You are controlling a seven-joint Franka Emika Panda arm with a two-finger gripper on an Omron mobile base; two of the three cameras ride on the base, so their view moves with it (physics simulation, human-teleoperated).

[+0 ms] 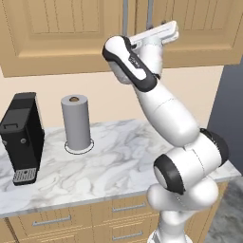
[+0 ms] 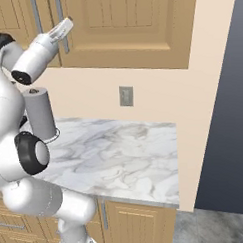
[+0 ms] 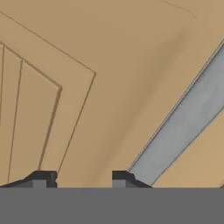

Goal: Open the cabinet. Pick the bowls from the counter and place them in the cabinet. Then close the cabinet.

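Observation:
The light-wood cabinet hangs shut above the counter, its two grey bar handles side by side at the middle seam. My gripper is raised to the right door, just beside that door's handle. In the hand view the door panel is very close, and the grey handle runs diagonally to the right of my gripper. The fingertips stand apart, open, with nothing between them. The bowls are out of view.
A black coffee machine stands at the counter's left, and a grey paper-towel roll behind the middle. A wall outlet sits under the cabinet. Drawers run below the slab. A dark grey surface borders the right.

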